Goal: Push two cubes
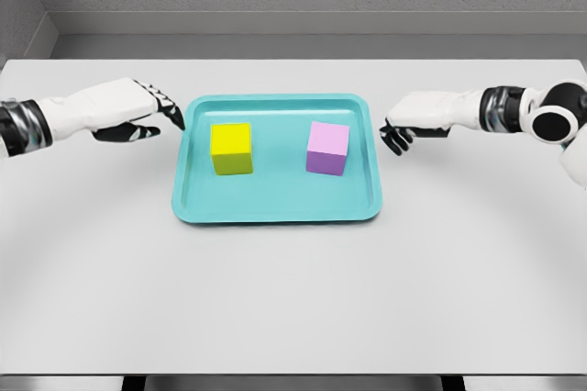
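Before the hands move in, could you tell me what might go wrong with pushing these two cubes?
1. Both hands, left hand and right hand, sit outside the teal plastic tray; its raised rim could catch the fingers or shift the tray.
2. The yellow cube and pink cube stand apart; uneven pushes could twist them.

the teal tray [275, 210] looks like smooth plastic with a soft sheen. the yellow cube [231, 148] and pink cube [327, 148] are matt and smooth-faced. the pale grey surface [293, 299] is flat matt. the arm shells look glossy white plastic.
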`<move>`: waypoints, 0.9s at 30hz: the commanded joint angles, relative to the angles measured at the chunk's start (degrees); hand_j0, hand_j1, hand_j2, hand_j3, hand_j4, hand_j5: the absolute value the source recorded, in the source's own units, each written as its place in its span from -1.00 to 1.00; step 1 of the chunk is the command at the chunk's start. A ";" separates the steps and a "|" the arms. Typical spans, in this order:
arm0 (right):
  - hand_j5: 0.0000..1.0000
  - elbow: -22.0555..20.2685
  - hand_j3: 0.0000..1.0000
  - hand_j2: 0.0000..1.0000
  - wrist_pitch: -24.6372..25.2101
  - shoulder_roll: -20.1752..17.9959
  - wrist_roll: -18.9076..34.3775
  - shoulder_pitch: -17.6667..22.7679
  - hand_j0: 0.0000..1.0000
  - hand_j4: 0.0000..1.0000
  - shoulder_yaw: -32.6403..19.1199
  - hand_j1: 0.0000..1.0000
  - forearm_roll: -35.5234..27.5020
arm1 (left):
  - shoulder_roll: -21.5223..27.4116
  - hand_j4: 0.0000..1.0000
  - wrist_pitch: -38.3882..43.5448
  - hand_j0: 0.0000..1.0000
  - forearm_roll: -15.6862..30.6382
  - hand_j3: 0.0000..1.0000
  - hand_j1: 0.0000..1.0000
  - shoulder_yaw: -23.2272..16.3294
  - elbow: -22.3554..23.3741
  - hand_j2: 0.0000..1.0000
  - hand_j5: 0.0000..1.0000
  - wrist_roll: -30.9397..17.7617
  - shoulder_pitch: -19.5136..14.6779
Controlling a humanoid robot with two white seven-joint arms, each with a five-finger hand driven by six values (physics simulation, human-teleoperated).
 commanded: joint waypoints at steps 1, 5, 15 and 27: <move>-0.72 0.06 -0.72 -0.72 0.13 0.85 0.01 0.00 -0.72 -0.72 1.65 -0.72 0.27 | -2.22 0.15 0.15 0.15 -1.30 0.15 0.15 0.06 2.51 0.15 0.15 0.02 -0.17; -0.72 0.15 -0.72 -0.72 0.13 1.29 0.01 0.00 -0.72 -0.72 2.35 -0.72 0.36 | -3.89 0.15 0.15 0.15 -2.36 0.15 0.15 -0.03 3.65 0.15 0.15 0.02 -0.26; -0.72 2.17 -0.72 -0.72 0.13 4.45 0.01 -1.14 -0.72 -0.72 4.37 -0.72 1.24 | -4.07 0.13 0.15 0.13 -2.71 0.13 0.13 -0.29 4.35 0.13 0.13 0.02 -0.35; -0.72 4.81 -0.72 -0.72 0.13 6.91 0.01 -2.11 -0.72 -0.72 5.69 -0.72 1.33 | -5.91 0.13 0.15 0.13 -4.03 0.13 0.13 -0.12 6.11 0.13 0.13 0.02 -0.35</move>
